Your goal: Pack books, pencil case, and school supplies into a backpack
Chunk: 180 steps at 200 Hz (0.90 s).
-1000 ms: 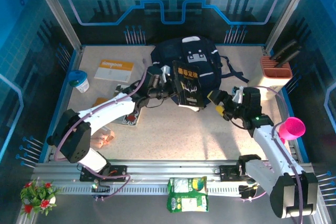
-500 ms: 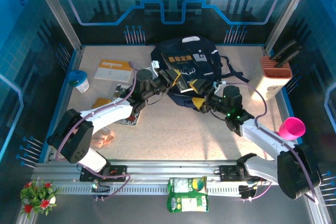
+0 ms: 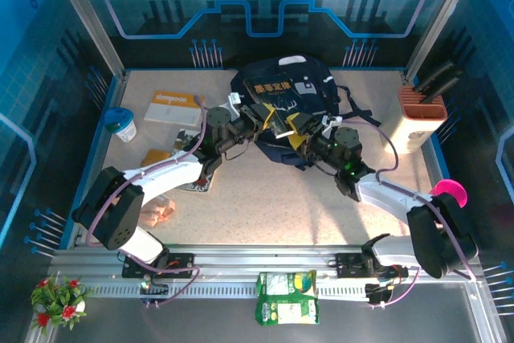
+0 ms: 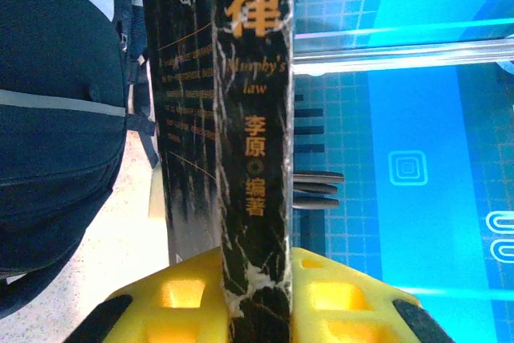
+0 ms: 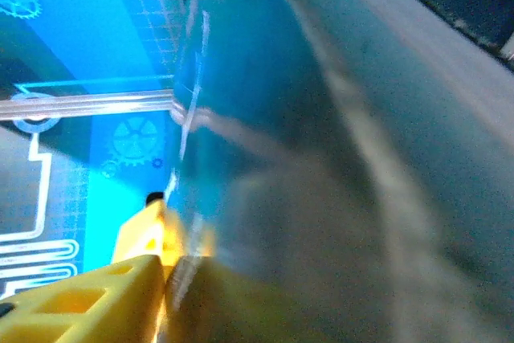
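Speckled beige tabletop [image 3: 265, 198], blue-lit enclosure all round. Backpack [image 3: 309, 86] lies at far centre. Left gripper [image 3: 259, 118] is clenched on the black book [image 3: 271, 95]; the left wrist view has yellow pads [image 4: 337, 303] pressed either side of the spine, book edge-on, backpack fabric just left of it. Book hangs tilted over the backpack's near-left part, probably so it can be slid in; the opening itself is hard to make out. Right gripper [image 3: 299, 130] sits at the book's near-right corner, likely to steady or guide it. Right wrist view is blurred, one yellow finger [image 5: 88, 299] against a smeared surface, so cannot tell whether it grips. Orange book [image 3: 177, 107] at far left and another paperback [image 3: 197, 184] under the left arm are not yet packed.
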Tool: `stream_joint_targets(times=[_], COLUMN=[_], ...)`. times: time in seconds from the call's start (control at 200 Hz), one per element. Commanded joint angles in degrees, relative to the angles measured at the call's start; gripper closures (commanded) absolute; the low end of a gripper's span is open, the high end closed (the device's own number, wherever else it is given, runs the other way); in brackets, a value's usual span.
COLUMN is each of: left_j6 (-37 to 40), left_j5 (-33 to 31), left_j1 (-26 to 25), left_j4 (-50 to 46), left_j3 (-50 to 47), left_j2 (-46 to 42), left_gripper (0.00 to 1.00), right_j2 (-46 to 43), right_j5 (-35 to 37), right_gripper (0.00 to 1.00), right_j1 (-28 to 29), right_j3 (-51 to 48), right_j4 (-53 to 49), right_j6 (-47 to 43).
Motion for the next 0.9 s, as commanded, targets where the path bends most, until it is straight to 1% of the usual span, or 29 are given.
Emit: stream_joint_targets(times=[0.0,0.12,0.145,0.185,0.215,0.32,0.395,0.47,0.565,0.68,0.74,0.815,0.895], left_j6=[-0.3,0.6,0.8,1.2,1.7,6.0,12.7,21.0,31.4,42.4,48.9,55.5,62.3], left_j5=[1.2,2.3,2.6,2.9,3.0,4.8,5.1,5.1,5.3,6.9,8.4,9.4,7.9], left_j1=[0.8,1.7,2.0,2.3,2.7,3.8,3.9,4.0,3.8,3.8,3.7,3.4,2.7], left_j4=[8.9,8.1,7.6,7.1,6.9,3.9,-0.2,-8.9,-19.4,-26.0,-30.2,-36.8,-44.8], left_j3=[0.0,-0.3,-0.5,-1.1,-1.6,-2.0,-1.7,0.4,4.4,9.0,12.8,18.8,25.6], left_j2=[-0.3,0.6,0.7,0.8,0.8,1.0,0.9,0.7,1.7,4.7,7.1,10.8,15.6], left_gripper=[0.85,0.77,0.74,0.7,0.64,0.42,0.3,0.23,0.17,0.11,0.11,0.1,0.1], right_j2=[1.4,0.7,0.0,-1.1,-2.2,-6.3,-9.5,-12.9,-18.0,-24.6,-27.5,-30.1,-31.6], right_j5=[2.7,4.0,4.4,5.2,5.9,9.2,9.6,8.6,7.4,6.9,5.9,3.1,1.0], right_gripper=[0.48,0.67,0.72,0.76,0.79,0.84,0.86,0.87,0.87,0.87,0.86,0.86,0.86], right_j1=[0.5,0.3,0.3,0.1,0.0,-0.5,-2.1,-4.6,-8.7,-14.0,-17.0,-21.2,-25.3], right_j3=[2.1,2.5,2.5,2.6,2.6,1.7,1.7,2.3,2.7,3.4,4.0,4.2,4.8], right_j4=[4.2,2.0,0.6,-1.5,-3.3,-7.5,-11.3,-17.1,-25.1,-37.5,-43.3,-48.4,-53.6], right_j6=[-1.0,-3.4,-4.5,-6.3,-7.9,-13.8,-17.6,-21.4,-26.6,-34.4,-37.8,-41.6,-44.4])
